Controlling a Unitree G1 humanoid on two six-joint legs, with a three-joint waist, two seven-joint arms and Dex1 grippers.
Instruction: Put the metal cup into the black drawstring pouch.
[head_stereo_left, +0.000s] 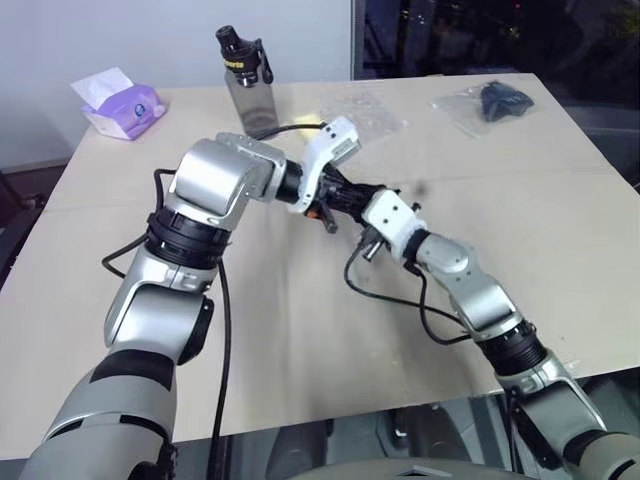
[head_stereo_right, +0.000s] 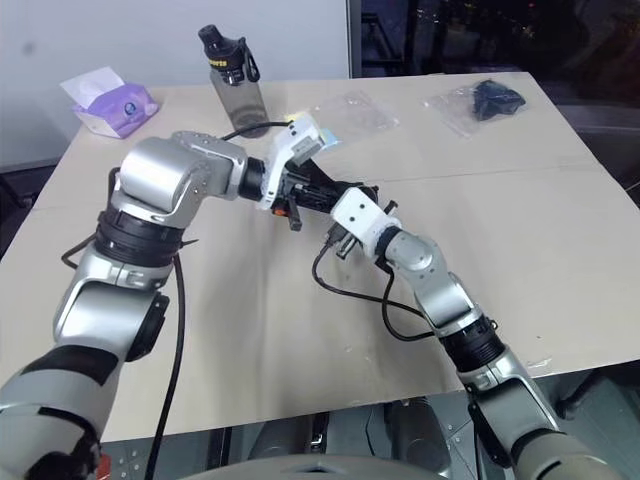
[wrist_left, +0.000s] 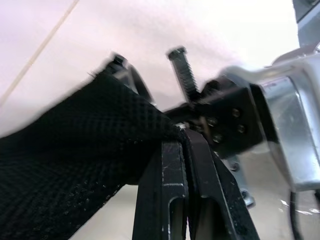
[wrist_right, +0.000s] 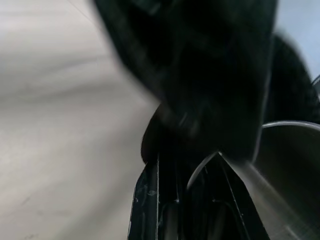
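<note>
Looking down from the head camera, we see both arms meeting over the middle of the pale wooden table (head_stereo_left: 300, 330). The left gripper (head_stereo_left: 345, 196) points toward the right one, and the right gripper (head_stereo_left: 368, 200) reaches in from the other side, so the two sets of black fingers crowd together above the board. From here the dark cluster between them hides what each one grips. Toward the far edge of the table stand a grey transparent bottle (head_stereo_left: 243, 82) with a black cap and a purple tissue pack (head_stereo_left: 125, 106); a clear plastic bag (head_stereo_left: 490, 103) with a black item inside lies at the far right, and a second, flatter clear bag (head_stereo_left: 365, 110) lies nearer the middle.

In the left wrist view, we find the left gripper's fingers (wrist_left: 172, 195) pressed together, clenched on the edge of the black drawstring pouch (wrist_left: 75, 165), whose mesh fabric spreads away from them. A thin curved metal rim peeks out behind the fabric's edge, and the right gripper's body sits just beyond.

In the right wrist view, the right gripper's fingers (wrist_right: 150, 200) are clamped on the wall of the metal cup (wrist_right: 287, 165), its shiny rim and inner wall beside them. Black fabric hangs blurred right above the cup, touching or nearly touching its rim; we cannot tell which.
</note>
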